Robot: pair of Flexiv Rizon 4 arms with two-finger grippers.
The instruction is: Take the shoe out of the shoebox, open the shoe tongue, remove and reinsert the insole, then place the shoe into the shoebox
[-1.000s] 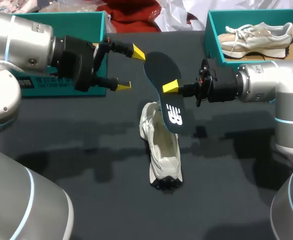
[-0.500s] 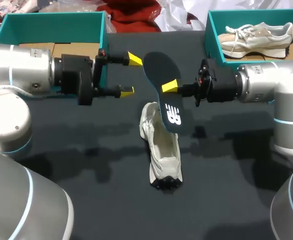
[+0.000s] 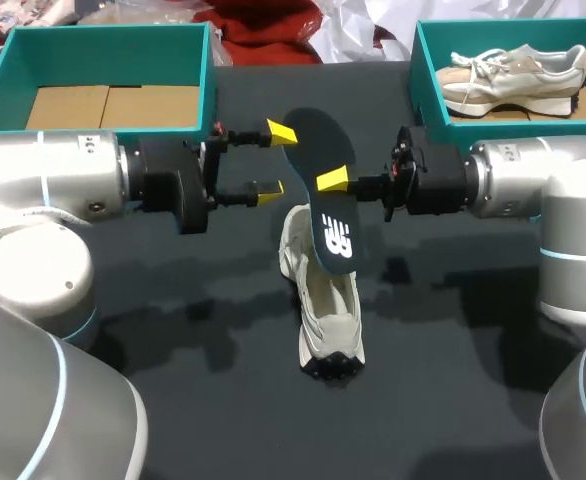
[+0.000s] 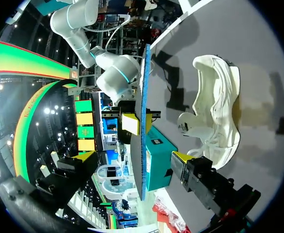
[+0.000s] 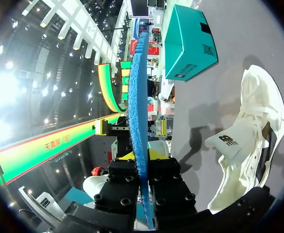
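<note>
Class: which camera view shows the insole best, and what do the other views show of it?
The head view: there the insole turns its broad dark face to the camera, held by the right pincer. The left wrist view catches it only edge-on, as a thin blue strip; the right wrist view shows the same thin edge.

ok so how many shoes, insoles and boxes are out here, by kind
shoes: 2, table shoe and boxed shoe
insole: 1
teal boxes: 2, left box and right box
total: 5
</note>
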